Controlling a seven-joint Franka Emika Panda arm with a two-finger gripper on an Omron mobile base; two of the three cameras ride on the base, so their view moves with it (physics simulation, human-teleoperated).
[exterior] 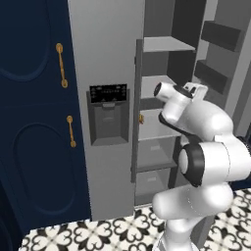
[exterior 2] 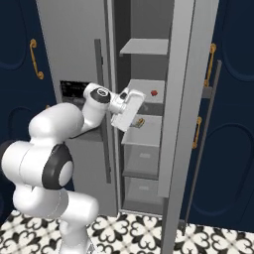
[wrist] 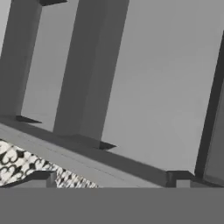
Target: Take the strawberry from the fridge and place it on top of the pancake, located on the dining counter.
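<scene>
The tall grey two-door fridge (exterior: 105,49) looks like smooth matt metal, its grey inner shelves (exterior 2: 145,47) equally dull. At its nine o'clock, navy cabinet panels (exterior: 29,98) appear satin-smooth with shiny gold handles (exterior: 61,64). The patterned black-and-white floor tiles (exterior: 98,233) look flat.

The left base view looks forward from behind the arm's left, close to the fridge (exterior: 105,98), taking in its shut door and the open shelves. The right base view faces the same shelves (exterior 2: 144,47) from behind the arm's right, equally near. Both share the open compartment and the patterned floor (exterior: 98,233). The hand view sits very close to the fridge's grey panels, tilted
</scene>
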